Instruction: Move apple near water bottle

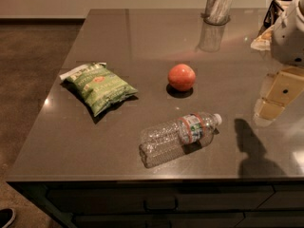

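Note:
The apple (181, 76), round and orange-red, rests on the dark grey countertop (123, 37) near the middle. The water bottle (178, 137), clear and crinkled with a white cap and a red-banded label, lies on its side in front of the apple, cap pointing right. A short gap separates the two. My gripper (273, 103), tan under a white arm housing, hovers over the counter's right side, to the right of the apple and bottle, touching neither. It holds nothing that I can see.
A green chip bag (99, 85) lies on the counter's left part. A tall metallic cylindrical container (218, 4) stands at the back. Some items sit at the far right corner (266, 34). The counter's front edge (152, 177) is close to the bottle.

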Controlling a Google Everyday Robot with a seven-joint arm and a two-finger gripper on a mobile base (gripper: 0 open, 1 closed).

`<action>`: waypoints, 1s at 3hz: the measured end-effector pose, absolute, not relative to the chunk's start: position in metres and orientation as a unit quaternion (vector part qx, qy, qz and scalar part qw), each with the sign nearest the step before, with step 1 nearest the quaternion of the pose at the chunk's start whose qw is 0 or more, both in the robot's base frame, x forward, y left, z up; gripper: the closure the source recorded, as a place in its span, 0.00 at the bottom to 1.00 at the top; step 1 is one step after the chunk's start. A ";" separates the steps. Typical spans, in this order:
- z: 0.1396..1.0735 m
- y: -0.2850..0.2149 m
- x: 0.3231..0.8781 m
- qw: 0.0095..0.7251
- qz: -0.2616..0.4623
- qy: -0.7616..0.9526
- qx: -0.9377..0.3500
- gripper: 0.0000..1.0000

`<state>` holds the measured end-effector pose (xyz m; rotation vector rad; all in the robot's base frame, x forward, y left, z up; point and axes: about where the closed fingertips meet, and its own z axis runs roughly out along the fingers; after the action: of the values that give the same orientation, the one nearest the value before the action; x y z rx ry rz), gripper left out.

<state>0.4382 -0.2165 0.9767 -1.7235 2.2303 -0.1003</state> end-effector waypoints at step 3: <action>0.974 -0.198 0.453 0.179 -0.022 0.788 -0.589 0.00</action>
<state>0.4530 -0.1983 0.9743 -1.6650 2.2281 -0.0610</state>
